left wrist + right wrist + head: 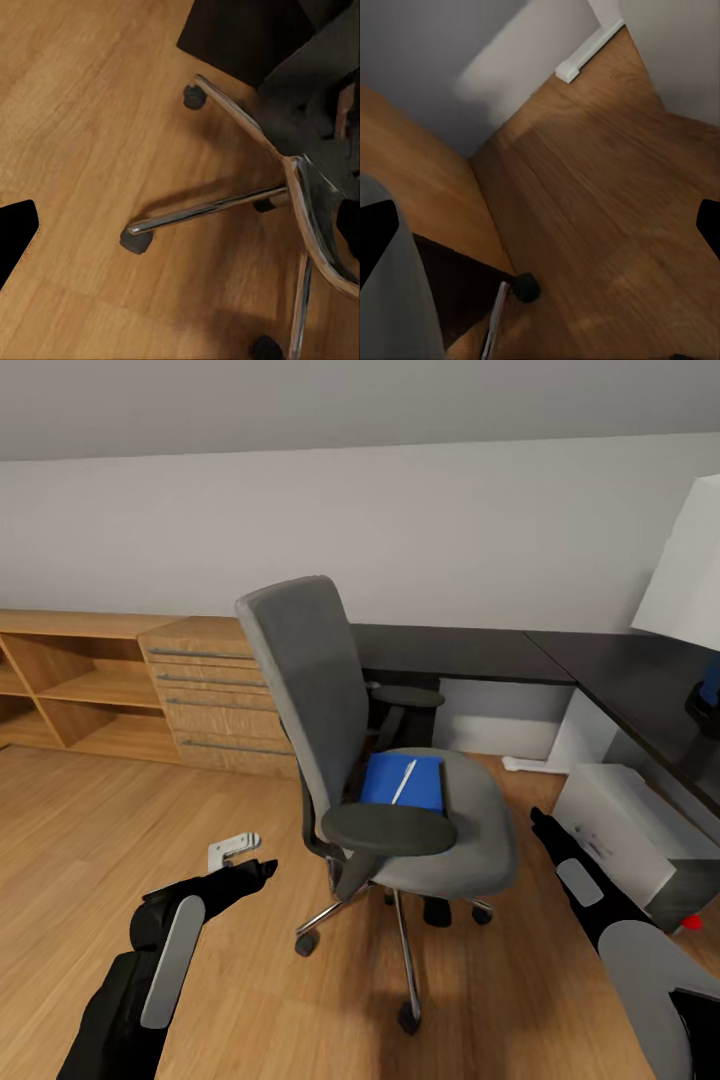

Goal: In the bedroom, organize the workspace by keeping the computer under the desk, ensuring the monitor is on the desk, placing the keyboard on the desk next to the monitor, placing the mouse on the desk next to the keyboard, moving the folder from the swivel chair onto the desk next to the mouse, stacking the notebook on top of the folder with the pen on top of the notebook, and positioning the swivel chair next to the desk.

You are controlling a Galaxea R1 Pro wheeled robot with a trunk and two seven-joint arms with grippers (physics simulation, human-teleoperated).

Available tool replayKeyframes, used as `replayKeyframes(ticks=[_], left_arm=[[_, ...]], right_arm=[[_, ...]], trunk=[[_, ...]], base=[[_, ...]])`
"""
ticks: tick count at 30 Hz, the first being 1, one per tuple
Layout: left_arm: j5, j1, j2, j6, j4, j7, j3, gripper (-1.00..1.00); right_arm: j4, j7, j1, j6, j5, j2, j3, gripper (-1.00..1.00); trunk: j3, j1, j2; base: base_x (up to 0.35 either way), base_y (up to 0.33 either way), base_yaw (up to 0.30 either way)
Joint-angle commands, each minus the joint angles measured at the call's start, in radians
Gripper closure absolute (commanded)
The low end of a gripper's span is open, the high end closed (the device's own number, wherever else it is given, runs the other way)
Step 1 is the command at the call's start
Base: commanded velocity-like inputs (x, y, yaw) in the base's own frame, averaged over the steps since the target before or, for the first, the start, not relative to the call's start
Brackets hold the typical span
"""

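The grey swivel chair [300, 690] stands mid-floor, its back toward me and to the left. On its seat lies the blue folder [385, 785] with the white pen [404, 781] on top. The black desk [470, 652] runs along the wall and turns at the right. The monitor's pale back [690, 565] shows above it, and the grey-white computer [620, 830] stands on the floor beside it. My left gripper [258, 871] hovers open, low and left of the chair base [217, 208]. My right gripper [540, 822] is open between seat and computer. Notebook, keyboard and mouse are out of view.
A wooden chest with bar handles [205, 695] and open shelves [60, 690] line the left wall. A small white piece is part of my left gripper. A dark item with blue [708, 700] sits on the desk at the right edge.
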Motion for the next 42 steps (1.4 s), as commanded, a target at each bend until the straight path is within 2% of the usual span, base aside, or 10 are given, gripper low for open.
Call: replayKeyframes(ticks=[1, 2, 6, 7, 9, 11, 16, 24, 31, 42], left_arm=[[0.011, -0.001, -0.001, 0.004, -0.001, 0.007, 0.022, -1.0], [0.012, -0.001, -0.001, 0.003, -0.001, 0.007, 0.051, -1.0], [0.013, -0.001, -0.001, 0.002, -0.001, 0.005, 0.095, -1.0], [0.014, -0.001, -0.002, -0.004, -0.001, 0.002, 0.135, -1.0], [0.015, -0.001, -0.003, -0.01, -0.002, 0.001, 0.16, -1.0], [0.016, -0.001, -0.002, -0.02, -0.002, 0.0, 0.195, -1.0], [0.016, -0.001, -0.002, -0.024, -0.002, -0.001, 0.211, -1.0], [0.016, -0.001, -0.002, -0.025, -0.004, -0.002, 0.213, -1.0], [0.017, -0.001, -0.003, -0.025, -0.004, -0.004, 0.213, -1.0], [0.016, -0.001, -0.005, -0.025, -0.004, -0.004, 0.212, -1.0]], right_arm=[[0.0, 0.002, -0.001, 0.014, -0.011, -0.002, -0.004, -1.0], [0.0, 0.002, -0.001, 0.03, -0.012, -0.004, -0.008, -1.0], [0.0, 0.002, -0.001, 0.042, -0.013, -0.008, -0.011, -1.0], [0.0, 0.001, -0.001, 0.048, -0.02, -0.012, -0.012, -1.0], [0.0, 0.001, -0.001, 0.054, -0.032, -0.016, -0.012, -1.0], [0.0, 0.002, -0.001, 0.084, -0.066, -0.024, -0.013, -1.0], [0.0, 0.004, -0.001, 0.137, -0.088, -0.044, -0.013, -1.0], [0.0, 0.004, -0.001, 0.156, -0.093, -0.051, -0.013, -1.0], [-0.001, 0.004, -0.001, 0.239, -0.093, -0.053, -0.016, -1.0], [-0.002, 0.004, -0.001, 0.284, -0.094, -0.061, -0.058, -1.0]], trunk=[[-0.001, 0.0, 0.0], [-0.001, 0.0, 0.0], [-0.001, 0.0, 0.0], [-0.001, 0.0, 0.0], [-0.001, 0.0, 0.0], [-0.001, 0.0, 0.0], [-0.001, 0.0, 0.0], [-0.001, 0.0, 0.0], [-0.001, 0.0, 0.0], [-0.001, 0.0, 0.0]], base=[[0.091, 0.0, 0.0], [0.046, 0.0, 0.0], [0.029, 0.0, 0.0], [0.123, 0.0, 0.0], [0.178, 0.0, 0.0], [0.253, 0.0, 0.0], [0.213, 0.0, 0.0], [0.277, 0.0, 0.0], [0.297, 0.0, 0.0], [0.103, 0.0, 0.0]])
